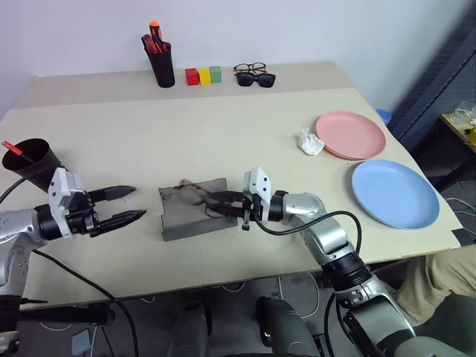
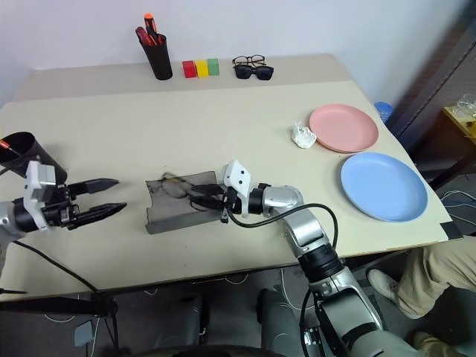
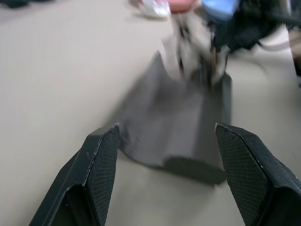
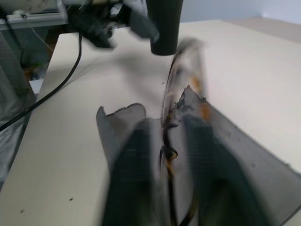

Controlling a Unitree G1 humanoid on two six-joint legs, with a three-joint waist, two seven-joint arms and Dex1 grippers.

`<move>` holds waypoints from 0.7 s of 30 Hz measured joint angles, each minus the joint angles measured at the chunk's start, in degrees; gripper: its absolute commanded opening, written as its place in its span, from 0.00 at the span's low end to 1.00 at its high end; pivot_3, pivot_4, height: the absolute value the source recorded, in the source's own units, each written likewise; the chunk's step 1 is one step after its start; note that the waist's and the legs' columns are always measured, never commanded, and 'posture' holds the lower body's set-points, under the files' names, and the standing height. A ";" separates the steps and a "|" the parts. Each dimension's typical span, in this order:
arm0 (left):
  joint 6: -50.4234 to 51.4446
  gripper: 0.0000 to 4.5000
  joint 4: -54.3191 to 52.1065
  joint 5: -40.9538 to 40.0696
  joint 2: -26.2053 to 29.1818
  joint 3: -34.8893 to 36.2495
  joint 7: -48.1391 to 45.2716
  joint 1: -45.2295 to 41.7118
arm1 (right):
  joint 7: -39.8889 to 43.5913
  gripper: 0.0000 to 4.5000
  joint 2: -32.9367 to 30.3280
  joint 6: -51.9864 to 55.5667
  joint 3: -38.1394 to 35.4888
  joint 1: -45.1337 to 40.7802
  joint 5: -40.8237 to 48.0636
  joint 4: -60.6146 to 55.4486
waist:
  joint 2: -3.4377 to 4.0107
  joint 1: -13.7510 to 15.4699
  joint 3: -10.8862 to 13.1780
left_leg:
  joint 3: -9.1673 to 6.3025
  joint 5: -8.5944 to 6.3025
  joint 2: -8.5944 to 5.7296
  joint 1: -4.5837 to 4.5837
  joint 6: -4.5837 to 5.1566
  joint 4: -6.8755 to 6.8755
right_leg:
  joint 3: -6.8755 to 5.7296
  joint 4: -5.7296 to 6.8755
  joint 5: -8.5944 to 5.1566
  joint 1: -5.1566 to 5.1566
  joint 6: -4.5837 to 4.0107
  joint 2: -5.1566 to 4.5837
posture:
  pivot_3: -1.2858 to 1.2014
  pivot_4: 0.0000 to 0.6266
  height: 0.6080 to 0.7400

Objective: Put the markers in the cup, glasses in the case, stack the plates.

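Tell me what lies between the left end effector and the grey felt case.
Only bare beige tabletop, seen in the left eye view, separates the left end effector from the grey felt glasses case.

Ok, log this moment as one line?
glasses: over open case | right pincer: at glasses, grip unclear | left pincer: open, beside case | plates: unstacked

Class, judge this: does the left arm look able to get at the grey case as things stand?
Probably yes: the left gripper faces the grey case with jaws open and only bare table between them.
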 measured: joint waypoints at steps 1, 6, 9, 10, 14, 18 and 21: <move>0.73 0.73 0.00 -0.23 -0.05 0.05 0.58 -0.76 | 0.00 0.67 -0.19 -0.05 -0.02 0.18 -0.20 0.08 | 0.00 -0.03 0.00 | 0.00 0.00 0.00 0.00 0.00 0.00 | 0.00 0.00 0.00 0.00 0.00 0.00 | 0.52 0.24 1.00; 5.37 0.73 -0.18 -0.93 -1.52 -0.81 5.84 -6.70 | -0.78 1.00 -2.39 0.59 -0.66 2.74 -0.58 -1.13 | 0.00 0.19 0.00 | -0.01 0.00 -0.01 -0.01 0.00 0.01 | 0.00 0.01 0.00 0.02 0.01 0.01 | 0.52 0.24 1.00; 6.92 0.73 -0.96 0.41 -2.21 -4.03 8.10 -10.12 | -2.15 1.00 -4.50 3.39 -2.62 4.90 0.27 -6.14 | 0.00 0.17 0.00 | -0.01 0.00 -0.03 -0.01 0.00 0.02 | 0.01 0.01 0.01 0.04 0.02 0.02 | 0.52 0.24 1.00; 7.24 0.73 -1.14 0.92 -2.63 -5.59 8.42 -11.27 | -2.78 1.00 -5.86 4.68 -3.87 6.20 0.99 -9.05 | -0.01 0.31 -0.01 | -0.01 0.00 -0.03 0.00 0.00 0.03 | 0.00 0.01 0.00 0.05 0.03 0.01 | 0.52 0.24 1.00; 7.45 0.55 1.20 4.75 -3.56 -11.06 8.60 -16.56 | -5.10 1.00 -11.67 9.23 -9.32 14.46 3.43 -19.74 | -0.05 0.65 -0.03 | -0.04 0.00 -0.05 -0.02 0.00 0.03 | -0.01 -0.01 -0.02 0.07 0.04 0.02 | 0.52 0.24 1.00; 5.82 0.10 10.26 9.04 -4.02 -14.97 6.89 -24.67 | -6.90 1.00 -19.19 10.39 -16.10 26.78 3.82 -28.71 | -0.06 0.48 -0.03 | -0.02 0.00 -0.07 -0.01 0.00 0.06 | 0.01 -0.06 -0.07 0.09 0.12 0.01 | 0.52 0.24 1.00; 2.24 0.02 19.04 13.23 -5.15 -18.54 5.00 -31.23 | -6.68 1.00 -24.19 10.20 -21.82 36.02 3.88 -32.15 | -0.08 0.39 -0.04 | -0.03 0.00 -0.08 0.00 0.00 0.09 | 0.01 -0.08 -0.08 0.13 0.14 0.01 | 0.52 0.24 1.00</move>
